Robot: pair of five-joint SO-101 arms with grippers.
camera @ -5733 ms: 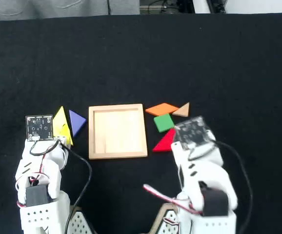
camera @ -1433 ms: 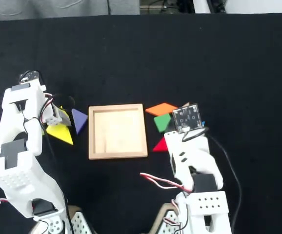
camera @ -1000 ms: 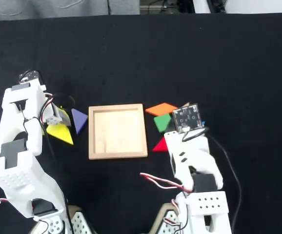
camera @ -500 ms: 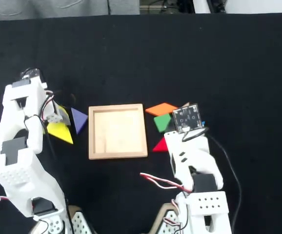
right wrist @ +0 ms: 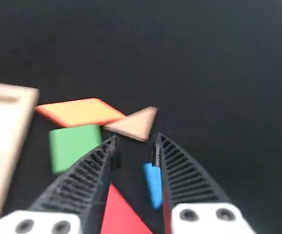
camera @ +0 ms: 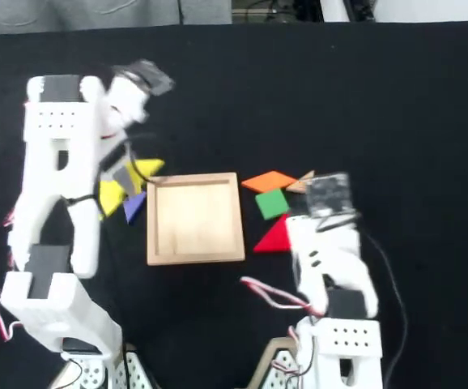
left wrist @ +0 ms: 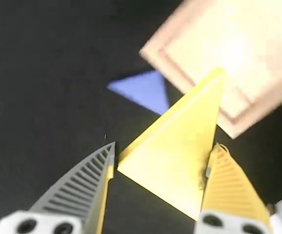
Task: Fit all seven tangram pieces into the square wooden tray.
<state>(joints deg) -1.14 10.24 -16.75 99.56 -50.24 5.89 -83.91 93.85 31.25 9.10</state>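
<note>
While at a corner of the wooden tray (camera: 193, 258), held yellow triangle (left wrist: 180, 156) clamped in left end effector (left wrist: 163, 147). Saw right end effector (right wrist: 134, 141) narrowly parted, beside blue piece (right wrist: 153, 185).

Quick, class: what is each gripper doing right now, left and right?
Left gripper: closed on the yellow triangle.
Right gripper: open, holding nothing.

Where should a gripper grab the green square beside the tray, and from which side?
Come straight down on the green square; it lies flat. Pinch the edge facing the tray and the opposite one: the orange parallelogram and red triangle likely crowd its other two sides.
</note>
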